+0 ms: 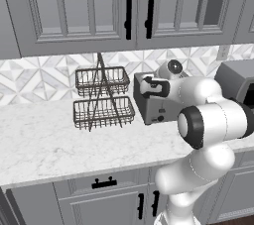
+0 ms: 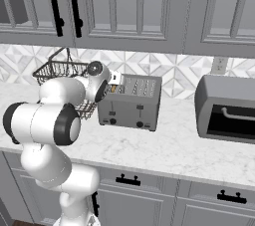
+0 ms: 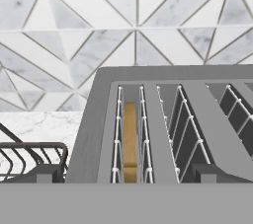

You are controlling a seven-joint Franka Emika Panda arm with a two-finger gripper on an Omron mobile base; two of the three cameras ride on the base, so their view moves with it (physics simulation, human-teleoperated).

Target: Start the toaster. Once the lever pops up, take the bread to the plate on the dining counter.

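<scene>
At the left of the left base view a two-tier wire basket rack [image 1: 103,97] is seen on the worktop [image 1: 39,140], and just right of it, near the frame centre, stands the toaster [image 1: 151,101], partly covered by the white arm. In the right base view the toaster [image 2: 130,101] is placed at the centre, with the gripper [image 2: 113,88] at its upper left corner; a toaster oven [image 2: 226,108] is found at the right edge. The jaws are judged to be spread wide with nothing between them, although the fingertips themselves are hardly made out. In the hand view the bread [image 3: 130,141] is seen low in the left slot of the toaster [image 3: 163,124], at the lower centre of the frame.

The first step is judged to be done: the toaster is started. For the next move, the lever must be left to pop up before the bread is taken; it is seen low on the toaster's front, at the left. The plate and dining counter come later.
</scene>
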